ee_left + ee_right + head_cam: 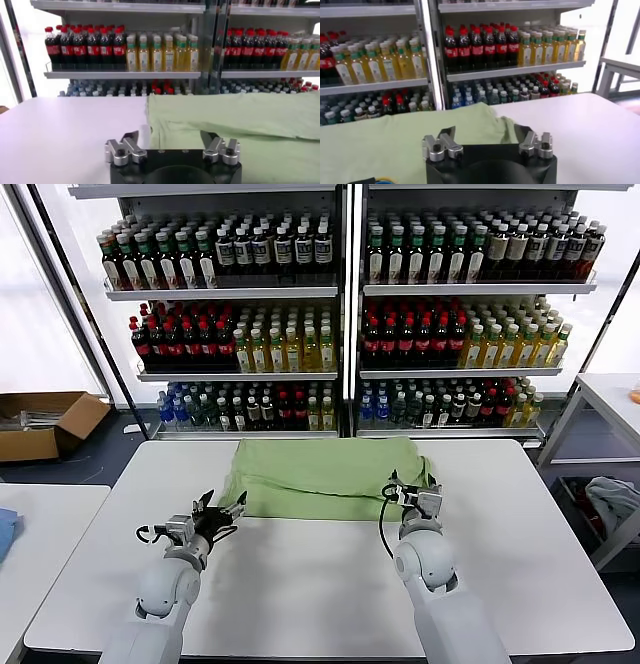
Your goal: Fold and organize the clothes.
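The shirt [325, 476] lies on the white desk [300, 584] as a flat, roughly rectangular light green slab, plain side up, with a fold line running across it and some bunching at its far right corner. It looks partly folded: the sleeves and collar are not visible, so the sides seem tucked in, but the bundle is wide and a further fold across, plus squaring it up, probably remains.

The left tool [222, 511] hovers just in front of the shirt's near left corner, its fingers spread wide and holding nothing. The right tool [415, 492] sits over the shirt's near right edge, likewise spread open and empty in its wrist view, with green cloth directly beneath and ahead of it. Neither grips the fabric yet.
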